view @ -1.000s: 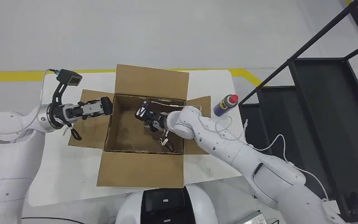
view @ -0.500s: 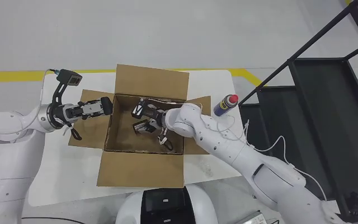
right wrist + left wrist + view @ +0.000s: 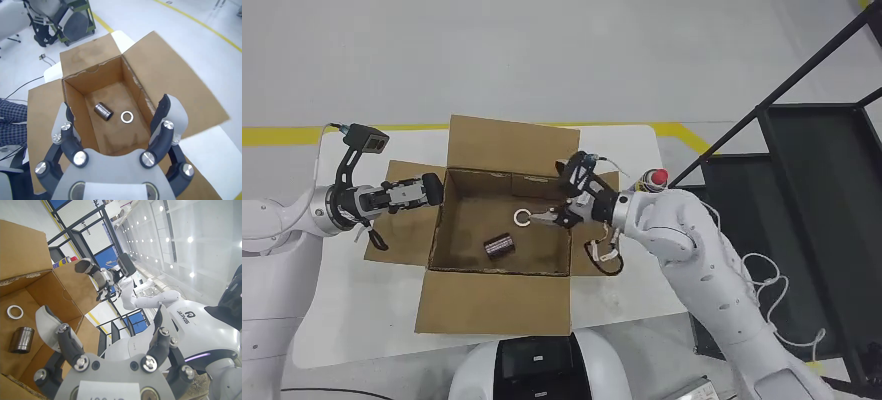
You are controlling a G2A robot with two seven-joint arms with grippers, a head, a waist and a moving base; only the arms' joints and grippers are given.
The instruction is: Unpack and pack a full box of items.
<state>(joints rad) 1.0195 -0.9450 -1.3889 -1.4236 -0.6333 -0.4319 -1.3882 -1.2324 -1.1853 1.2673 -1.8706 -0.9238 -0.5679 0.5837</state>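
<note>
i drew my right hand (image 3: 115, 106), spread apart and empty, back off the box (image 3: 75, 89), leaving the dark cylinder (image 3: 103, 111) packed beside the ring (image 3: 127, 116).

The right hand (image 3: 556, 192) released the dark cylinder (image 3: 500, 244) onto the box (image 3: 512, 150) floor and withdrew rightward.

Pale grey glossy floor (image 3: 542, 60), yellow line (image 3: 282, 135) painted across it, white tabletop (image 3: 612, 150), black metal shelving rack beside the tabletop, green cart (image 3: 79, 24) on the floor, loose black cable (image 3: 28, 83) nearby, high white ceiling (image 3: 189, 262) dotted with round lamps
</note>
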